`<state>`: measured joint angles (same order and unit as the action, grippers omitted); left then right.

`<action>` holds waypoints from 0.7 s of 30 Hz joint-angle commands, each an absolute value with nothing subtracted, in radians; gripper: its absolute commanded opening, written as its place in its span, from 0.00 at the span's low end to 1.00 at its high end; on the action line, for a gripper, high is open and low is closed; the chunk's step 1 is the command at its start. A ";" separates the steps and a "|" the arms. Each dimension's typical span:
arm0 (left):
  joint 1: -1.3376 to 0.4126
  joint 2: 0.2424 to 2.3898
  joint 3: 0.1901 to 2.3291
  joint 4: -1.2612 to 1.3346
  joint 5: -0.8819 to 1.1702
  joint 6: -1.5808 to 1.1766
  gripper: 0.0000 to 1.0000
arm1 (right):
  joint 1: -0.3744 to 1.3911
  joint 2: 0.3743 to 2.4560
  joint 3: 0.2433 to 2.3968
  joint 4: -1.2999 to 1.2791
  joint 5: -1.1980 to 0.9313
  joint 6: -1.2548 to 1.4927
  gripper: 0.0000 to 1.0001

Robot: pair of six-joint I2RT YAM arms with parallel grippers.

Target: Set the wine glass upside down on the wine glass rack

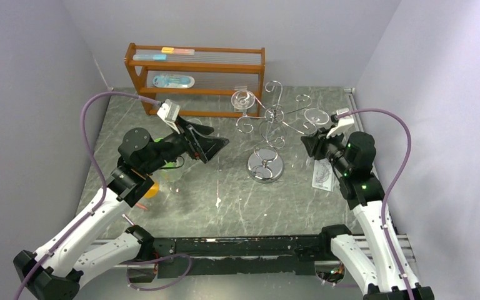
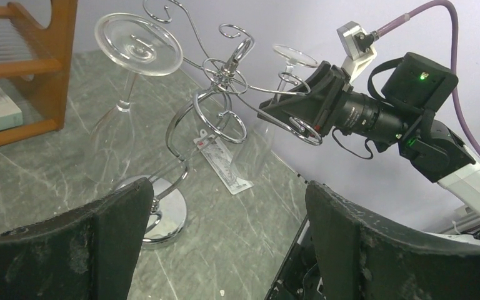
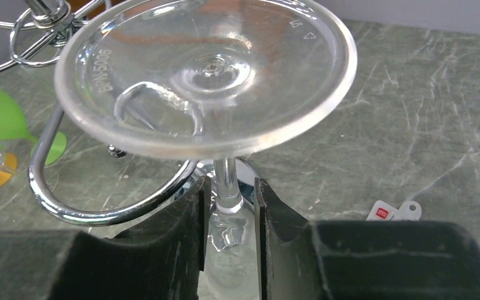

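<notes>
**Beside the wine glass rack point(image 1: 265, 167), the wine glass point(image 3: 206, 69) held foot-up**

At the right side of the desk point(image 1: 225, 206) we find the right gripper point(image 3: 228, 206) clenched on the wine glass. Both its fingers press the glass where the stem widens into the bowl. The glass is upside down, with its round foot uppermost and its bowl hanging below the fingers. It sits at the right edge of the wine glass rack. One chrome curl of the rack runs close under the foot, to the left of the stem in the right wrist view. We cannot tell whether the stem lies inside that curl, nor whether the foot touches the wire.

On the far left side of the rack, the other glass point(image 2: 139, 44) hangs upside down from a curled arm. Behind it stands the wooden shelf point(image 1: 194, 65).

The left gripper point(image 2: 228, 187) is released, its fingers spread wide. It hovers above the desk to the left of the rack and is turned towards it. A white tag point(image 2: 222, 164) lies flat on the desk, beyond the rack's mirrored base in the left wrist view.
</notes>
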<state>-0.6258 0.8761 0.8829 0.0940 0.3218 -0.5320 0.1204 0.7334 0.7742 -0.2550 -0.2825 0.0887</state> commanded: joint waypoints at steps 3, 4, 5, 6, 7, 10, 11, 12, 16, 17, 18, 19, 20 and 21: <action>-0.630 0.889 0.879 0.151 0.394 -0.549 0.95 | 0.107 0.732 0.769 -0.230 -0.389 0.046 0.00; -0.630 0.891 0.877 0.156 0.399 -0.553 0.95 | 0.106 0.734 0.769 -0.230 -0.401 0.040 0.00; -0.630 0.892 0.875 0.163 0.404 -0.557 0.95 | 0.106 0.737 0.769 -0.235 -0.408 0.035 0.00; -0.630 0.893 0.873 0.169 0.410 -0.560 0.95 | 0.106 0.741 0.771 -0.242 -0.415 0.026 0.00; -0.630 0.896 0.871 0.177 0.416 -0.566 0.95 | 0.105 0.745 0.773 -0.249 -0.419 0.017 0.00; -0.630 0.907 0.867 0.199 0.440 -0.580 0.94 | 0.104 0.750 0.776 -0.270 -0.440 0.008 0.00; -0.630 0.910 0.867 0.203 0.445 -0.582 0.94 | 0.104 0.747 0.775 -0.271 -0.448 0.008 0.00; -0.630 0.913 0.866 0.205 0.449 -0.585 0.94 | 0.105 0.743 0.775 -0.272 -0.454 -0.017 0.00; -0.630 0.920 0.869 0.198 0.444 -0.585 0.94 | 0.105 0.720 0.767 -0.272 -0.491 -0.028 0.00; -0.630 0.921 0.870 0.194 0.441 -0.585 0.94 | 0.105 0.712 0.762 -0.267 -0.499 -0.029 0.00; -0.630 0.922 0.872 0.189 0.438 -0.582 0.94 | 0.105 0.703 0.758 -0.263 -0.502 -0.029 0.00; -0.630 0.922 0.874 0.183 0.434 -0.581 0.93 | 0.105 0.696 0.755 -0.261 -0.502 -0.030 0.00; -0.630 0.923 0.876 0.178 0.432 -0.579 0.93 | 0.106 0.692 0.754 -0.262 -0.501 -0.033 0.00; -0.630 0.922 0.877 0.175 0.430 -0.576 0.93 | 0.105 0.689 0.753 -0.266 -0.504 -0.035 0.00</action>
